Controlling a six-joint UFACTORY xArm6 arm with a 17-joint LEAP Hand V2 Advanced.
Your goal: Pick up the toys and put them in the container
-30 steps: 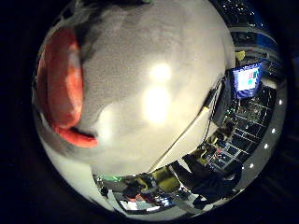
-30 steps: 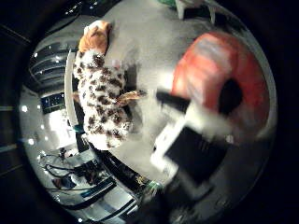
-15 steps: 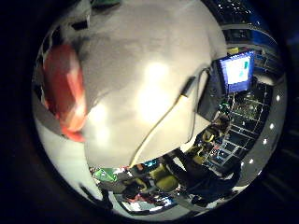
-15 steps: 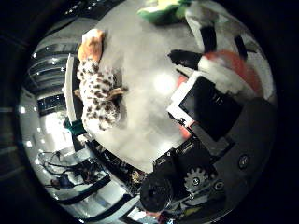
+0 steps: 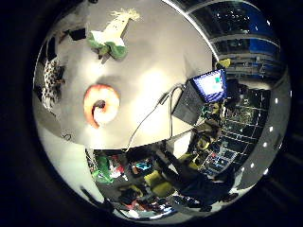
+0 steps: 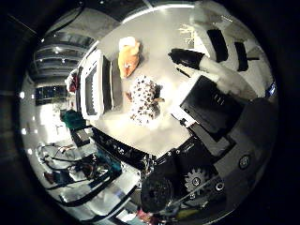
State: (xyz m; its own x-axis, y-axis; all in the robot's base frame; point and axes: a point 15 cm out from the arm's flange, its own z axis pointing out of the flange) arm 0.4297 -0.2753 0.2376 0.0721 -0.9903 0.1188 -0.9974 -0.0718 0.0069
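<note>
Now your hand (image 6: 211, 61) is hanging high over the tabletop (image 5: 156, 52) with straight fingers, holding nothing. Your spotted toy (image 6: 144, 100) and orange toy (image 6: 128, 57) are lying beside the white container (image 6: 96, 84).

Table (image 5: 156, 61) mostly bare between toys. Orange ring toy (image 5: 101, 105) alone mid-table; green-white toy (image 5: 110, 39) near far edge. Spotted toy (image 6: 143, 99) and orange toy (image 6: 128, 57) just beside white container (image 6: 96, 84). Laptop (image 5: 201, 94) occupies corner.
</note>
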